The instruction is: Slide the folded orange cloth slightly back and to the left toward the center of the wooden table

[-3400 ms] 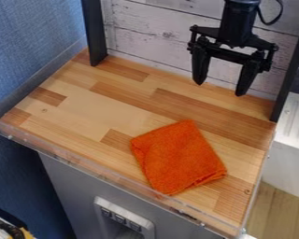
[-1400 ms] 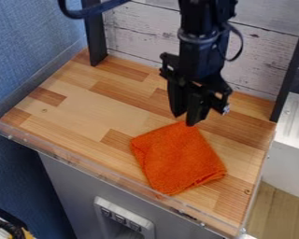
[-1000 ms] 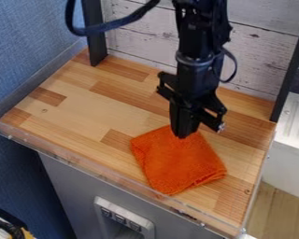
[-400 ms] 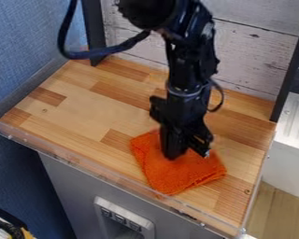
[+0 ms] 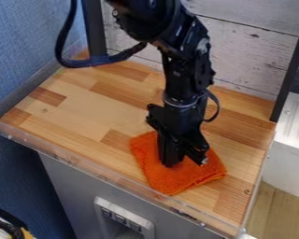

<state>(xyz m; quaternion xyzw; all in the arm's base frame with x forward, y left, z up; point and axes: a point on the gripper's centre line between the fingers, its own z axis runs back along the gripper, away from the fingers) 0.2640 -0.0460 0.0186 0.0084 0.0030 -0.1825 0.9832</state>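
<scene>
The black gripper points down over the middle of a folded orange cloth, its tip at or just above the fabric. Whether it touches or pinches the cloth cannot be made out. The cloth lies flat on the wooden work surface, right of centre and close to the front edge. The gripper and wrist cover part of the cloth's upper middle.
A low clear rim runs along the front edge. Black posts stand at the back left and on the right, with a whitish plank wall between them. A dark cable loops at the arm's left.
From the back right, the gripper has come forward, left and down to the cloth, turning on the way. Its latest shift is small. The cloth has kept its place.
</scene>
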